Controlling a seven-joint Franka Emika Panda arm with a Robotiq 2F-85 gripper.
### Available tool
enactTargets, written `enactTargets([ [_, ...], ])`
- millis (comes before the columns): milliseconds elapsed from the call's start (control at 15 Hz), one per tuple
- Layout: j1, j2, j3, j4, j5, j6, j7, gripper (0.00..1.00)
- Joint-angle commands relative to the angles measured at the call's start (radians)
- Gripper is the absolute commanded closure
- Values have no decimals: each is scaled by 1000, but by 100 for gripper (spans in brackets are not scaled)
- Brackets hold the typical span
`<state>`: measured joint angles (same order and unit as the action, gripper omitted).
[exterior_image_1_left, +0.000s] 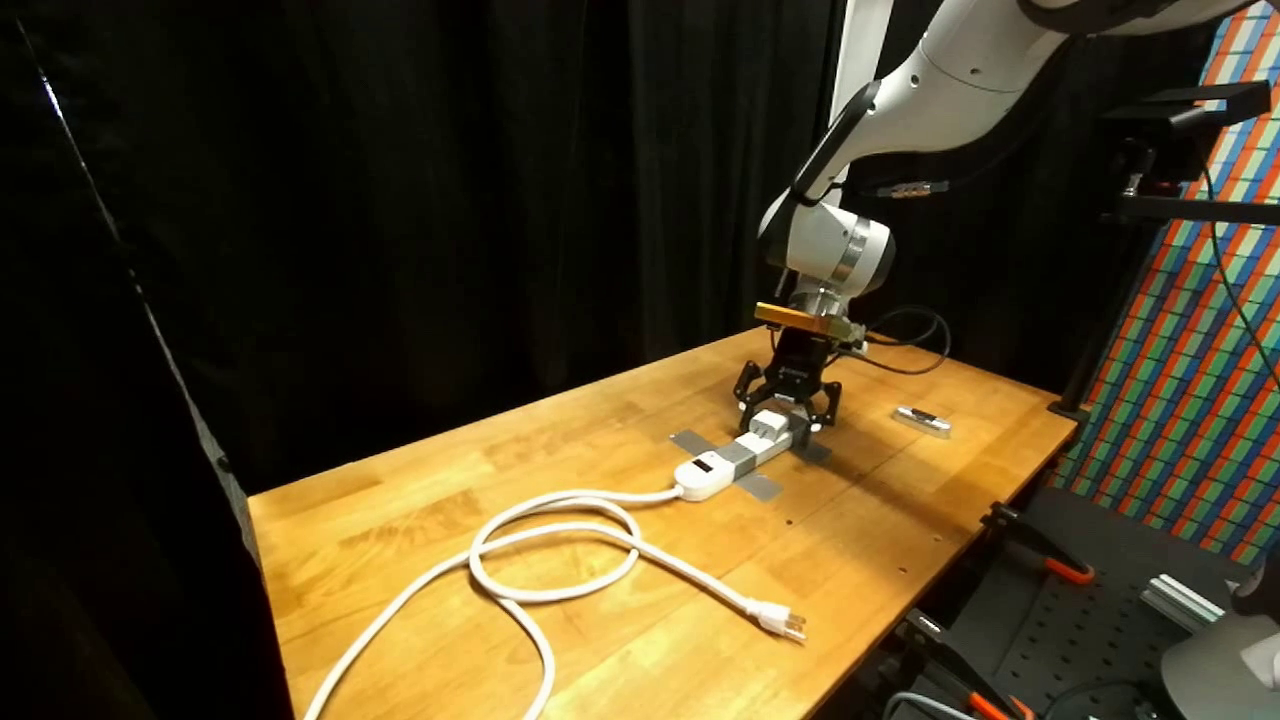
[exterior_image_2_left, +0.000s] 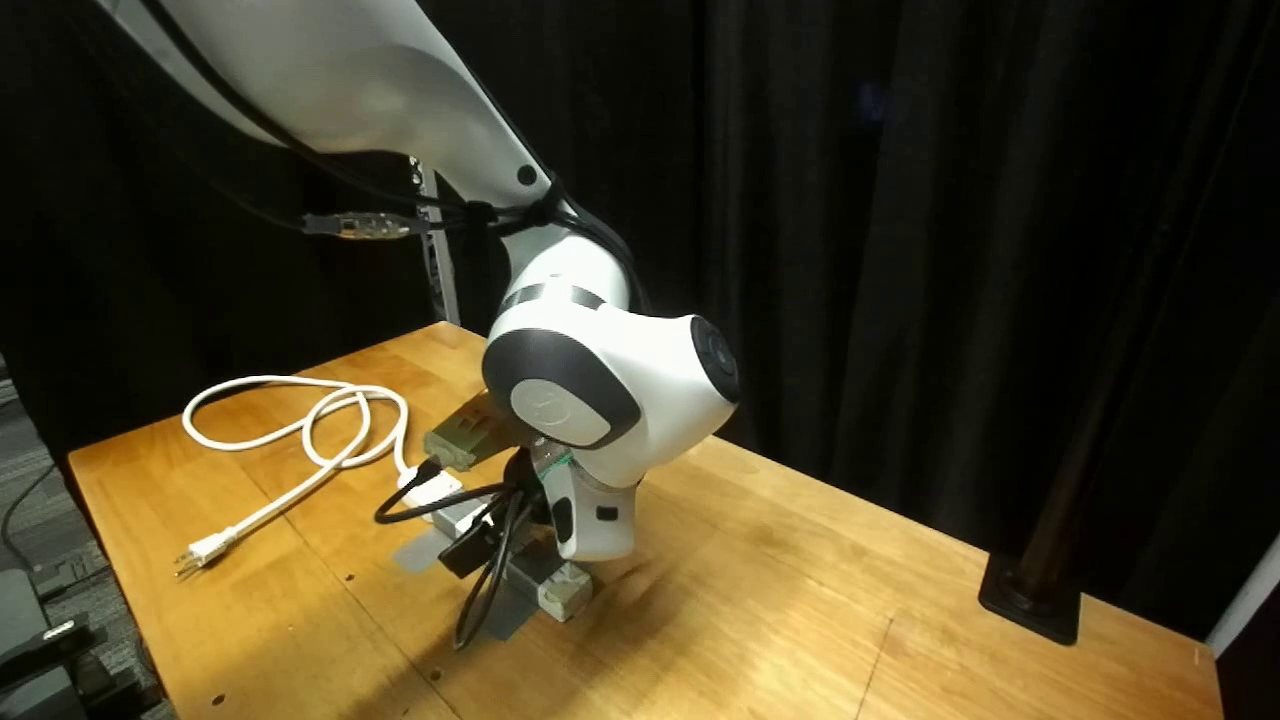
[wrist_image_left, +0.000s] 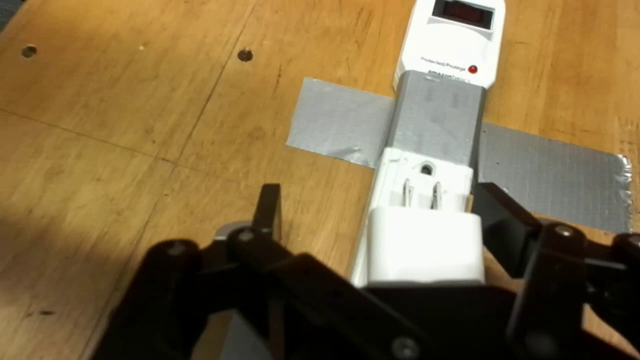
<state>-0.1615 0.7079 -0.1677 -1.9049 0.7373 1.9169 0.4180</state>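
A white charger block (wrist_image_left: 425, 245) sits on a white power strip (wrist_image_left: 452, 40) on the wooden table. Two metal prongs show at its side facing the switch end; I cannot tell whether they are in the slots. My gripper (wrist_image_left: 380, 210) is open around the charger. One finger is very close to the charger, and I cannot tell if they touch. The other finger stands clearly apart. In an exterior view, the gripper (exterior_image_1_left: 782, 422) points down over the strip's far end, by the charger (exterior_image_1_left: 768, 425). In an exterior view (exterior_image_2_left: 430, 490), the arm hides the charger and most of the gripper.
Grey tape (wrist_image_left: 340, 122) fixes the strip to the table (exterior_image_1_left: 640, 650). Its white cord (exterior_image_1_left: 560, 595) lies looped, ending in a plug (exterior_image_1_left: 775, 617). A small pen-like item (exterior_image_1_left: 922, 420) lies beside the strip. Clamps (exterior_image_1_left: 1040, 545) grip the table edge. A black post base (exterior_image_2_left: 1030, 600) stands on the table.
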Motion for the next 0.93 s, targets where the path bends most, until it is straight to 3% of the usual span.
enactTargets([
  [0,-45,18,5,70,-26,-141,5,0],
  [267,-90,45,4,139,12,-235,-7,0],
  [867,-138,138,0,232,134,-196,-14,0],
])
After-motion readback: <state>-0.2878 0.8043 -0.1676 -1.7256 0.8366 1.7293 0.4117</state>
